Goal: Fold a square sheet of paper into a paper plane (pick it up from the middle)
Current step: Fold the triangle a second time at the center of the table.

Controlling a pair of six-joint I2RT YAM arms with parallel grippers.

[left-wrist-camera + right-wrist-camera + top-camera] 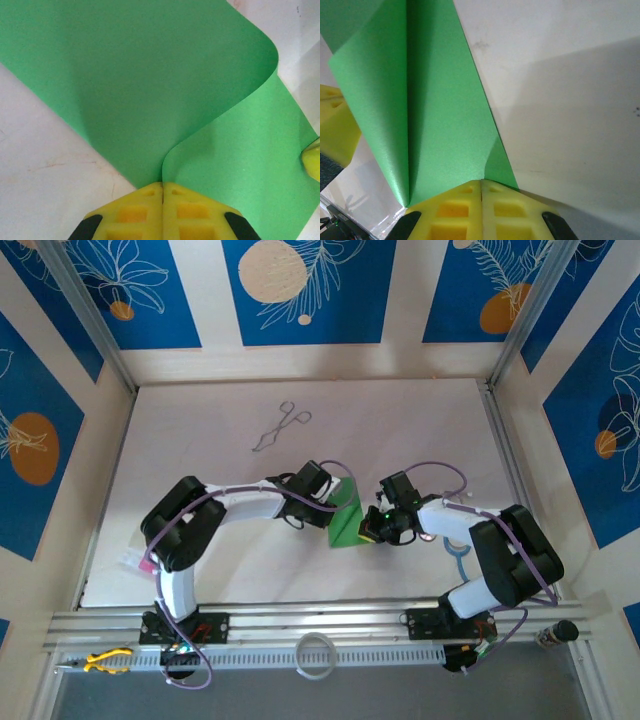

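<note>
The square sheet of paper [347,522] is bright green and partly folded, held up just above the table centre between both arms. My left gripper [334,496] is shut on one edge of it. In the left wrist view the sheet [150,90] curls over and runs into the closed yellow fingertips [145,197] of that gripper [162,184]. My right gripper [373,527] is shut on the opposite side. The right wrist view shows the paper [440,115] with a long crease, a layer pinched at that gripper [481,182]. The two grippers are close together.
Thin metal forceps [283,427] lie at the back of the table. A small pink item [131,560] sits at the left edge near the left arm's base. A white ring [315,655] and yellow pliers [105,661] rest on the front rail.
</note>
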